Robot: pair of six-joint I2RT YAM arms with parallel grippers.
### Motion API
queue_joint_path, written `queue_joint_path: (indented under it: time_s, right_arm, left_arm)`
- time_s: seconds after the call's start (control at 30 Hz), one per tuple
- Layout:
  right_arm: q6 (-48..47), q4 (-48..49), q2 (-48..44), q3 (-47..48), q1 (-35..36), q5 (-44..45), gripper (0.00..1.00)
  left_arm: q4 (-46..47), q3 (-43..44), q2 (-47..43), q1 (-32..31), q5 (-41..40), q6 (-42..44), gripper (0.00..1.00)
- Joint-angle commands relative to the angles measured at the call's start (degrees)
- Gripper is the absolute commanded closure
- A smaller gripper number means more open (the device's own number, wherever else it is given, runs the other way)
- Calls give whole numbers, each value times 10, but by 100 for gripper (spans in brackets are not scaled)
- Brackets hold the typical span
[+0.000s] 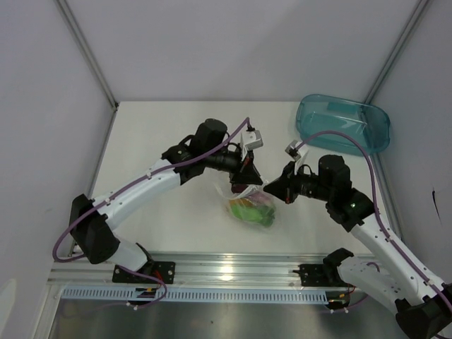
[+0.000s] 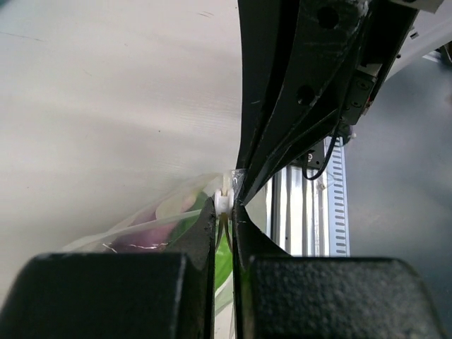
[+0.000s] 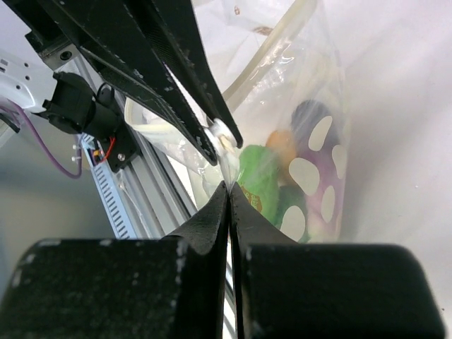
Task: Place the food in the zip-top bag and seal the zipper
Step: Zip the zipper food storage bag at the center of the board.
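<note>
The clear zip-top bag (image 1: 251, 205) is held up between my arms with the food inside. In the right wrist view I see the light-green piece (image 3: 260, 175), the orange fruit (image 3: 283, 144), the purple eggplant (image 3: 313, 119) and the dark-green pepper (image 3: 288, 205) through the plastic. My left gripper (image 1: 248, 176) is shut on the white slider (image 2: 224, 201) of the zipper (image 3: 263, 58). My right gripper (image 1: 272, 189) is shut on the bag's corner (image 3: 227, 169) right beside it, tips almost touching the left fingers (image 3: 176, 78).
A teal translucent tray (image 1: 344, 124) stands at the back right. The aluminium rail (image 1: 233, 268) runs along the near edge just below the bag. White walls enclose the table on three sides.
</note>
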Motion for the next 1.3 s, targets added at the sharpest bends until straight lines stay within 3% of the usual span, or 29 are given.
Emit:
queue_joint_path:
  time_s: [0.0,0.2,0.37,0.4,0.43,0.5,0.7,0.77,0.8,0.83,0.9,0.93,1.27]
  right_arm:
    - [29,28,-19,-16,-3,13,100]
    - [31,29,-26,-22,-6,9,100]
    - [5,4,54,0,-5,-112,98]
    - [-2,-1,69,19,1,-124,89]
    - [-18,-25,82,32,9,-105,69]
    - [-40,-48,107,60,29,-97,56]
    - [-32,-14,124,75,32,-126,48]
    - [-22,-1,127,68,32,-129,49]
    - [-17,15,127,65,32,-128,55]
    - [-12,24,125,54,33,-125,63]
    - [5,54,121,44,34,-125,92]
    - [8,59,120,40,35,-126,100]
    - [5,56,79,15,42,-79,100]
  left_arm:
    - [-24,-11,-32,16,-40,2,99]
    - [-13,-29,-50,17,-8,4,99]
    - [-13,-8,-48,17,50,3,99]
    - [-15,-7,-48,17,58,3,99]
    - [-16,-1,-48,17,63,5,99]
    - [-18,1,-50,17,68,5,99]
    - [-19,4,-56,16,85,6,99]
    - [-18,4,-58,17,87,6,99]
    - [-18,3,-59,17,88,5,99]
    - [-17,4,-60,17,88,5,99]
    - [-16,4,-59,17,90,6,99]
    - [-16,4,-59,17,89,3,99]
    - [-41,14,-49,28,54,4,100]
